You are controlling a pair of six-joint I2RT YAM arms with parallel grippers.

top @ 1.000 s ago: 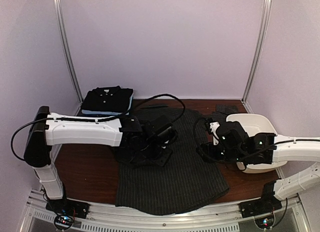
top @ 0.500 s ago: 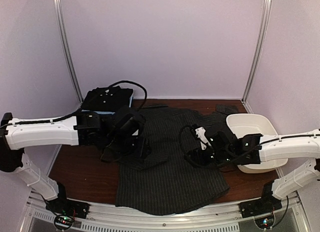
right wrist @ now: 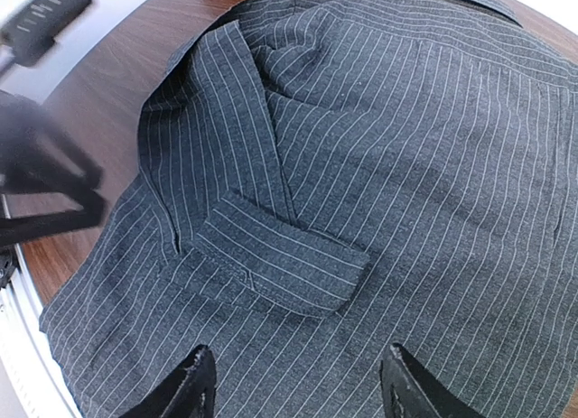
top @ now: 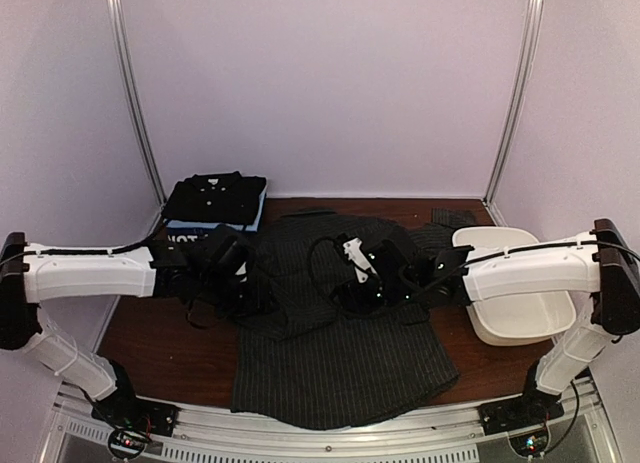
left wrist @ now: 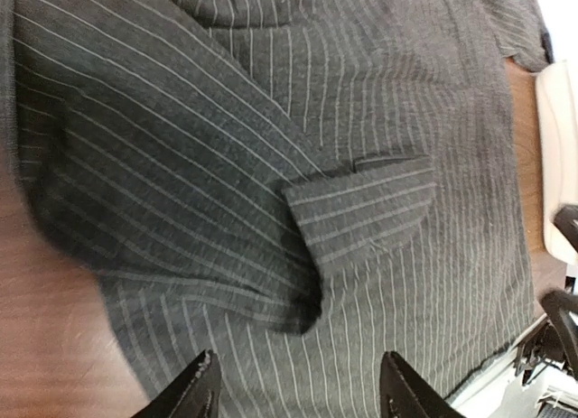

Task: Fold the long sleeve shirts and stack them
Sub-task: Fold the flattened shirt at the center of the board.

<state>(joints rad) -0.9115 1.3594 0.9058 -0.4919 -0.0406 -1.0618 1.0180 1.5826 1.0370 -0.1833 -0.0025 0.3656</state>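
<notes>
A charcoal pinstriped long sleeve shirt (top: 340,358) lies spread on the brown table, with one sleeve folded across its body. The sleeve's cuff (left wrist: 361,215) (right wrist: 280,260) lies flat on top. My left gripper (top: 243,281) (left wrist: 301,395) hovers open over the shirt's left part, nothing between its fingers. My right gripper (top: 362,288) (right wrist: 298,391) hovers open above the shirt's middle, just short of the cuff, also empty. A folded black shirt (top: 215,195) sits on a light blue one at the back left.
A white plastic tub (top: 520,308) stands at the right, beside the right arm. A small dark item (top: 450,216) lies at the back right. The left arm shows as a dark blur (right wrist: 41,179) in the right wrist view. Bare wood lies left of the shirt (top: 170,348).
The left gripper has opened, let go of the sleeve and drawn back to the left. The right arm has swung left from beside the tub to over the shirt's middle, its jaws a little wider.
</notes>
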